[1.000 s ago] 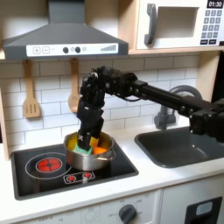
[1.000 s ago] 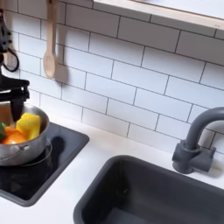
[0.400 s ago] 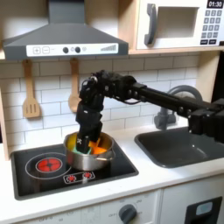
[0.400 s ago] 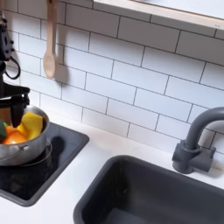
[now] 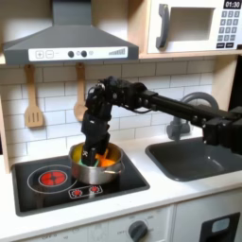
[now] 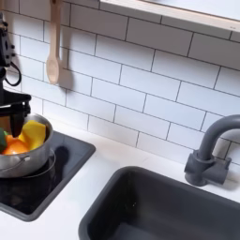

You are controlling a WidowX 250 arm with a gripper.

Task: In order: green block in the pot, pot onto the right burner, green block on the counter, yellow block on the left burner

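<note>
The silver pot (image 5: 99, 171) (image 6: 25, 161) stands on the black cooktop's right burner in the first exterior view. The yellow block (image 6: 35, 132) (image 5: 110, 161) lies inside it against the rim. My gripper (image 5: 89, 153) (image 6: 11, 126) points down over the pot's left part in the first exterior view. A bit of the green block (image 5: 88, 158) (image 6: 2, 141) shows at its fingertips, just above the pot's inside. The fingers are wide open, though partly hidden. The cream counter (image 5: 180, 192) (image 6: 94, 199) runs in front and to the right.
The left burner (image 5: 52, 177) glows red beside the pot. A grey sink (image 5: 196, 159) with a faucet (image 6: 212, 150) lies at the right in both exterior views. Wooden utensils (image 5: 33, 106) (image 6: 53, 47) hang on the tiled wall.
The gripper has sunk a little deeper into the pot. The pot stayed put, but the yellow block shifted a little.
</note>
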